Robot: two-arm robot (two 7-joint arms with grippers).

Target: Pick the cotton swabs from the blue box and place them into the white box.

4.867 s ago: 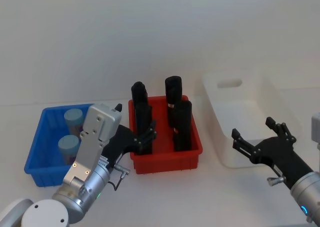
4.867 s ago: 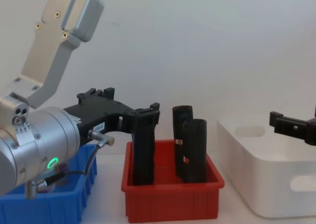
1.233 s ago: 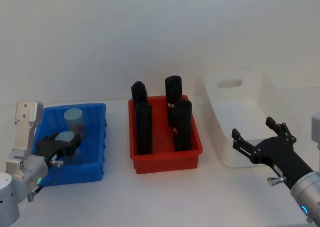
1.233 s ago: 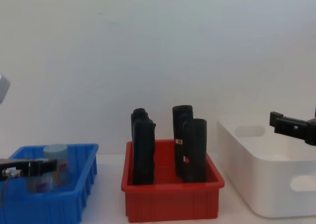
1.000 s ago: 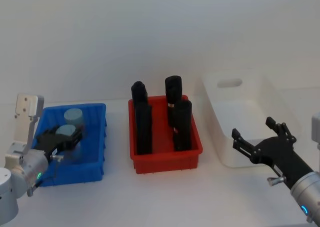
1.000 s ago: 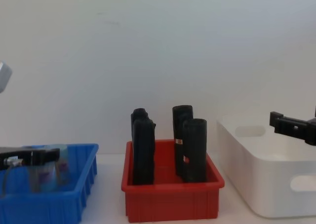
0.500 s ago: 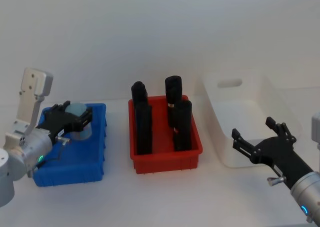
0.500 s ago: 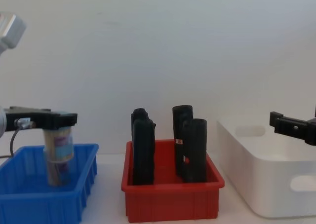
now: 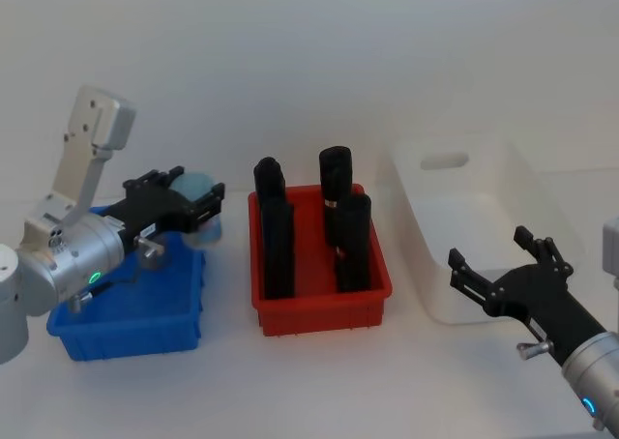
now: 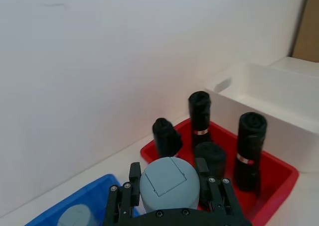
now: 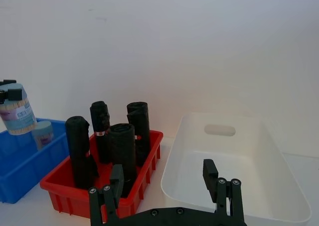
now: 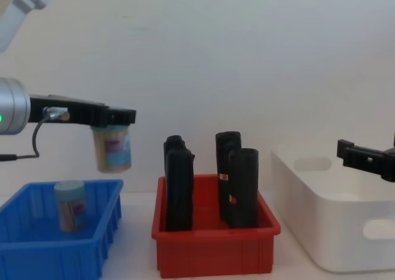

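Note:
My left gripper point(image 9: 198, 205) is shut on a cotton swab jar point(image 12: 112, 147) with a pale blue lid point(image 10: 167, 183). It holds the jar upright in the air, above the right end of the blue box point(image 9: 126, 325) and close to the red bin. A second cotton swab jar point(image 12: 70, 206) stands inside the blue box point(image 12: 62, 255). The white box point(image 9: 426, 236) sits at the far right. My right gripper point(image 9: 488, 248) hovers open in front of the white box point(image 11: 174, 171) with nothing in it.
A red bin point(image 9: 324, 306) holding several tall black handle-shaped objects point(image 12: 179, 187) stands between the blue box and the white box. Their tops reach close to the height of the held jar. A white wall runs behind the table.
My left gripper lifted the jar out of the blue box and carried it up and right toward the red bin. The right arm has not moved.

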